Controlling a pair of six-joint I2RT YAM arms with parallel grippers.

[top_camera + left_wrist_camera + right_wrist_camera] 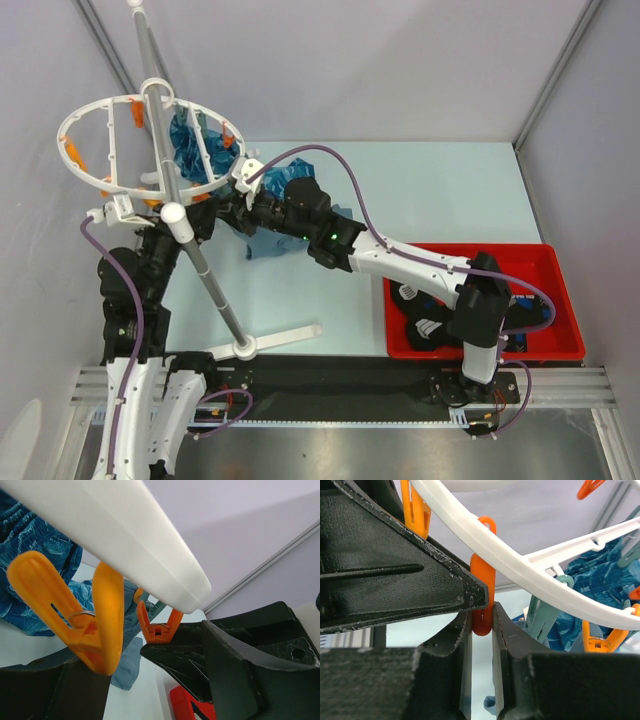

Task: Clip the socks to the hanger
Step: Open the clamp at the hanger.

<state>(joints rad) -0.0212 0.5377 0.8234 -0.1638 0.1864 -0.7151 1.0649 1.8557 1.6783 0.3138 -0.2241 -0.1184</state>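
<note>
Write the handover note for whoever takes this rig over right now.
Left pincer: open at the hanger, with a second clip standing beside one finger, not squeezed.
Right pincer: shut on an orange clip hanging from the hanger's ring.
Socks: in the red bin on the right of the table.
Done: no sock shows on the hanger; the blue cloths lie on the table behind it.
Left: fetch each sock from the bin and clip it on.
</note>
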